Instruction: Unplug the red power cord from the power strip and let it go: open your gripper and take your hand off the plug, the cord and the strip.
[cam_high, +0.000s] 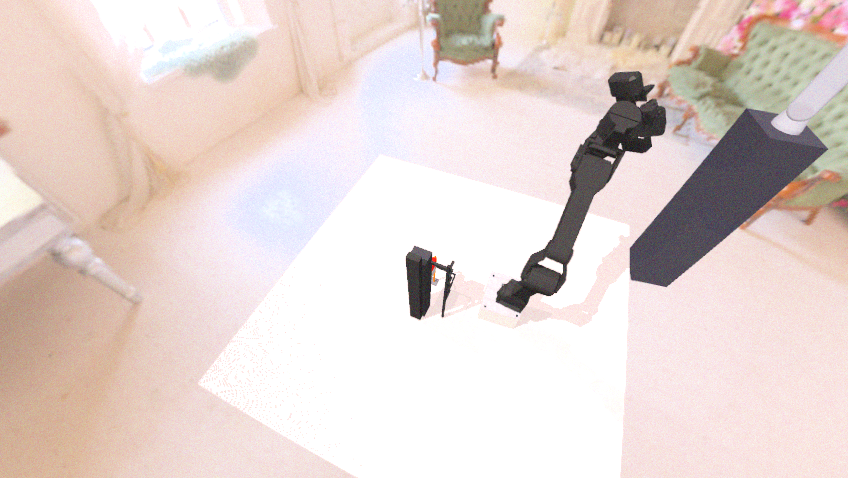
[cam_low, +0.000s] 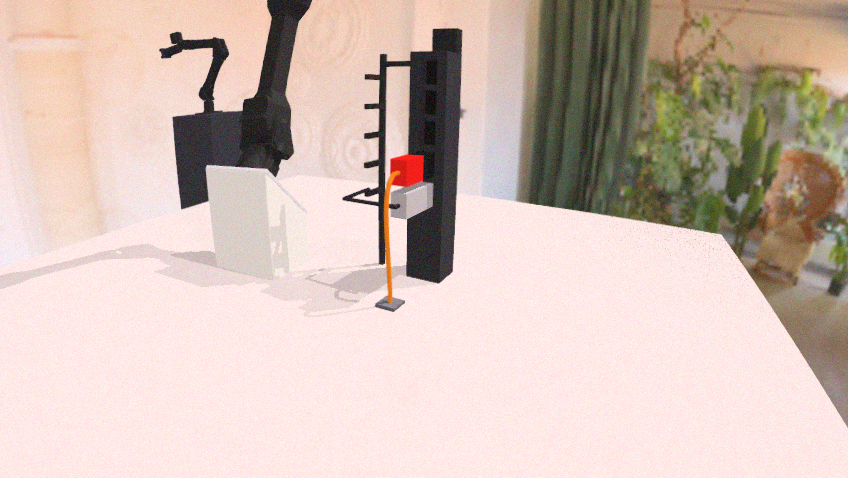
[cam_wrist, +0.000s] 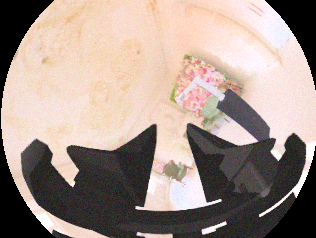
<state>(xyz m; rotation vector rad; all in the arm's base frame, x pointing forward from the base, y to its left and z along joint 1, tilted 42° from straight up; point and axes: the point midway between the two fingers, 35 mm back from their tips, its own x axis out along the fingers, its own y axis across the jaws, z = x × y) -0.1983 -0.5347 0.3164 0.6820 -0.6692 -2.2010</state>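
Note:
The red plug (cam_high: 434, 261) (cam_low: 407, 170) sits at the socket face of the upright black power strip (cam_high: 413, 290) (cam_low: 431, 243), just above a light grey plug (cam_low: 409, 201). Whether its prongs are inside is hidden. Its orange cord (cam_low: 387, 237) hangs down to a small dark plate (cam_low: 390, 304). My gripper (cam_wrist: 171, 127) is open, with its fingers partly apart and nothing between them. It is high up and far from the plug, cord and strip; the wrist view shows none of them.
A thin black post (cam_low: 381, 237) with short pegs stands beside the strip, joined to it near the top. My arm (cam_high: 573, 219) (cam_low: 276, 65) rises from a white base (cam_high: 498, 316) (cam_low: 237, 225). A dark pedestal (cam_high: 712, 207) (cam_low: 198, 154) (cam_wrist: 245, 112) stands beyond the white table top (cam_high: 475, 403).

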